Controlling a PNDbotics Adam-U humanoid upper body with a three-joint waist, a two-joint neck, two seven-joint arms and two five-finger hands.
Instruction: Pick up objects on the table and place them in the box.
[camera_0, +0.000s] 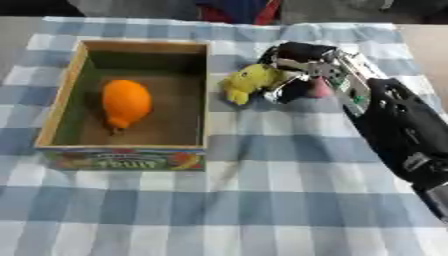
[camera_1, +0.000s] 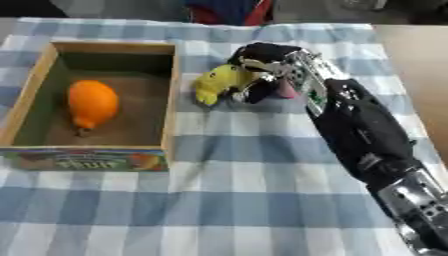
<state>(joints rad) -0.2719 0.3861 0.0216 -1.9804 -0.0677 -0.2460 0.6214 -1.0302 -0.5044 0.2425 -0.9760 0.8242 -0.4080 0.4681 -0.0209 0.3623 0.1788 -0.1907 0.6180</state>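
Right hand (camera_0: 302, 70) at upper centre, fingers curled around the soft yellow plush-like object (camera_0: 248, 81), just right of the shallow wooden box (camera_0: 202, 95); orange fruit-shaped item (camera_0: 125, 102) already inside. Risk — hold covers one end only; object may slip or snag the box wall.

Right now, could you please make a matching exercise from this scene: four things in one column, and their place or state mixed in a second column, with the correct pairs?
Things:
1. orange object
2. yellow object
3. right hand
4. box

Place or state:
A. stands on the checked cloth, at the left
B. lies inside the box
C. curled around the yellow object
D. outside the box, just right of its wall

Pairs: 1-B, 2-D, 3-C, 4-A
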